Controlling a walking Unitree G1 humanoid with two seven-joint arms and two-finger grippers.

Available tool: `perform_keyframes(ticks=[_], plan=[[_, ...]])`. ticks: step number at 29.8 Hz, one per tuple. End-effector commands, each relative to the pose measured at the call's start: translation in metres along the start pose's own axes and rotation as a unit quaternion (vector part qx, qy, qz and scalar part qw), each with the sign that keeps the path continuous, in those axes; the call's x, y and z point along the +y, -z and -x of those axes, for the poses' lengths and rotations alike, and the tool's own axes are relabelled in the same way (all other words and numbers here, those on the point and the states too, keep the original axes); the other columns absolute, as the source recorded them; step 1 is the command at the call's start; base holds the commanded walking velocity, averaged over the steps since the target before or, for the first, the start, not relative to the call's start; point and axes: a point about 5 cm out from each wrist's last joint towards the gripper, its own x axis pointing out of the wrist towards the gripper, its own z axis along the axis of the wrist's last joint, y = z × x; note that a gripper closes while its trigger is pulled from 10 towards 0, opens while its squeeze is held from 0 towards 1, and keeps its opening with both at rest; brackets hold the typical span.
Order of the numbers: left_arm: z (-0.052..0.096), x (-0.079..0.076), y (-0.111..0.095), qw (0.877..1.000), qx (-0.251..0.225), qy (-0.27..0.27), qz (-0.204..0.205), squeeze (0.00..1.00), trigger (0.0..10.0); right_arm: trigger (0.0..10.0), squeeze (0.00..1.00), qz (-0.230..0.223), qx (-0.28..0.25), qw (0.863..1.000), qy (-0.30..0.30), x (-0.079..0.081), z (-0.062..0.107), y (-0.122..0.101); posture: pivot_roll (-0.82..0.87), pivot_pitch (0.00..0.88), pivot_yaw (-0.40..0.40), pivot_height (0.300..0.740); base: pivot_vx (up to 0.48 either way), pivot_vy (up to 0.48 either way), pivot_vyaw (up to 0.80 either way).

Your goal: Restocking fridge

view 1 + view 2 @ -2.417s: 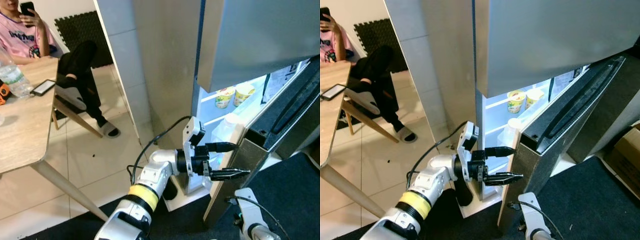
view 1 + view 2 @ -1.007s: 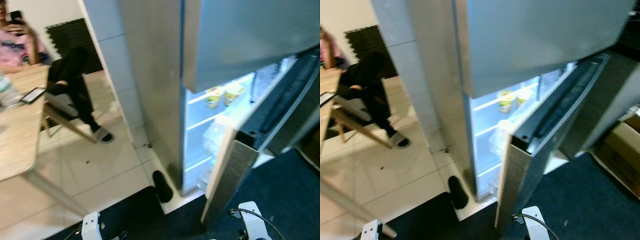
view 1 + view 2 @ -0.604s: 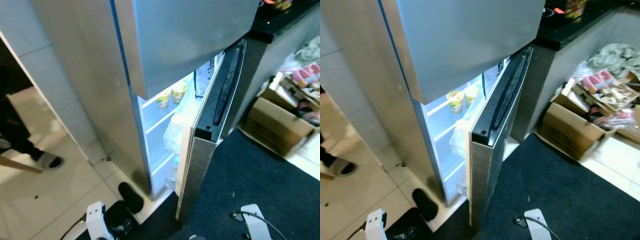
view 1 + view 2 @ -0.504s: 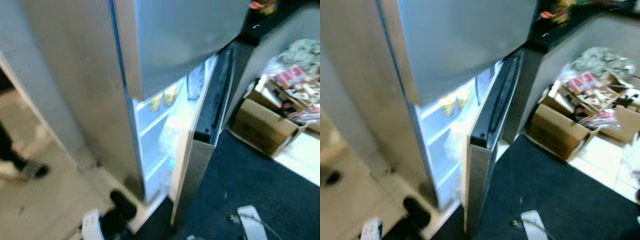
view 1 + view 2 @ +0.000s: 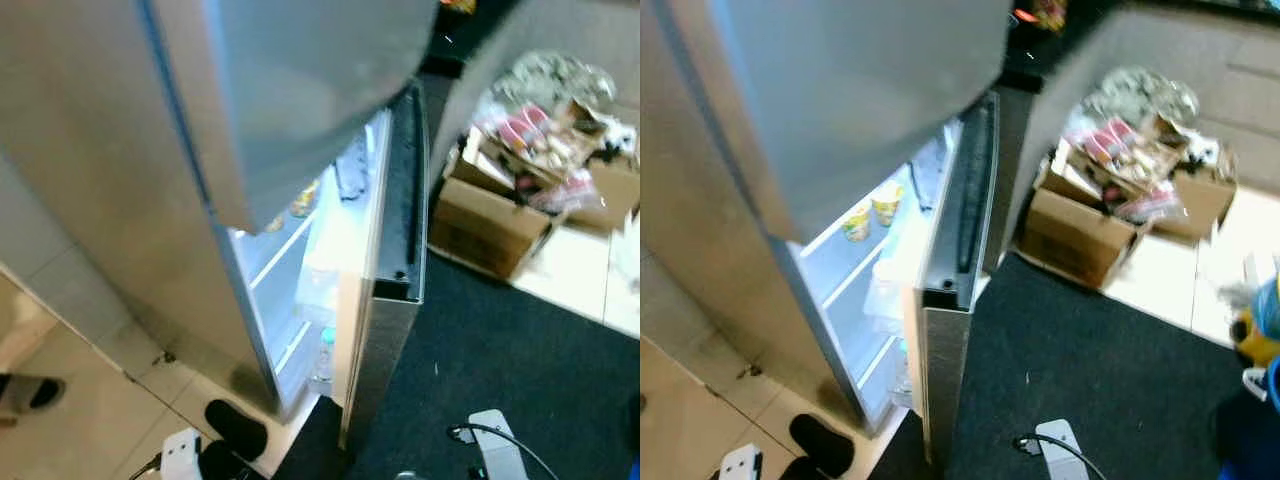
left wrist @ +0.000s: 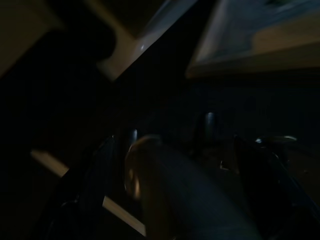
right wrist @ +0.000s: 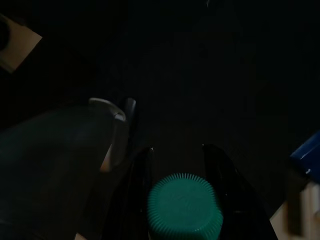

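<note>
The silver fridge (image 5: 150,150) stands on my left with its lower door (image 5: 390,330) ajar and the inside lit. Two yellow cups (image 5: 872,212) sit on an upper shelf, and a small clear bottle (image 5: 322,352) stands low in the compartment. Both arms hang low, and their white wrist parts show at the bottom edge of the head views. In the dark right wrist view my right gripper (image 7: 177,160) is shut on a bottle with a green ribbed cap (image 7: 185,205). My left gripper (image 6: 182,145) hangs in shadow, its fingers (image 6: 95,180) apart with nothing between them.
Open cardboard boxes (image 5: 490,225) full of clutter stand right of the fridge, below a dark counter. A dark mat (image 5: 520,370) covers the floor in front of me. A black slipper (image 5: 235,430) lies by the fridge's foot. Blue and yellow objects (image 5: 1260,330) sit at the far right.
The camera has swung right: the table and seated person have left view and the boxes have come in. My left arm has dropped from the fridge door down to the bottom edge.
</note>
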Motion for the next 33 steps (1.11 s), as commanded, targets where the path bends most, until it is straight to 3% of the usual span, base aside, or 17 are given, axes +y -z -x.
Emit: perform_keyframes(ticks=[1, 12, 23, 30, 33], plan=[[0.0015, 0.0009, 0.0058, 1.000, 0.007, -0.006, -0.002, 0.00, 10.0, 10.0, 0.00, -0.002, 0.001, 1.000, 0.003, -0.0014, 0.0007, 0.0039, -0.02, 0.097, 0.041, 0.740, 0.000, 0.000, -0.41], [-0.0021, -0.0072, 0.0080, 1.000, 0.011, 0.002, -0.003, 0.00, 10.0, 10.0, 0.00, 0.000, -0.004, 1.000, 0.004, -0.0036, 0.0012, 0.0043, -0.03, 0.075, 0.035, 0.740, 0.000, 0.000, -0.04], [-0.0004, -0.0046, 0.0106, 1.000, 0.021, 0.001, -0.003, 0.00, 10.0, 10.0, 0.00, 0.006, -0.003, 1.000, 0.002, -0.0031, 0.0014, 0.0056, -0.02, 0.032, 0.039, 0.740, 0.000, 0.000, 0.00], [-0.0016, -0.0087, 0.0120, 1.000, 0.020, 0.015, 0.013, 0.00, 10.0, 10.0, 0.00, 0.007, -0.006, 1.000, -0.004, 0.0014, 0.0006, 0.0031, -0.01, 0.037, 0.035, 0.740, 0.000, -0.466, 0.00], [-0.0015, -0.0087, 0.0127, 1.000, 0.018, 0.011, 0.016, 0.00, 10.0, 10.0, 0.00, 0.008, -0.005, 1.000, -0.005, 0.0015, 0.0007, 0.0036, -0.01, 0.040, 0.032, 0.740, 0.000, 0.000, 0.00]])
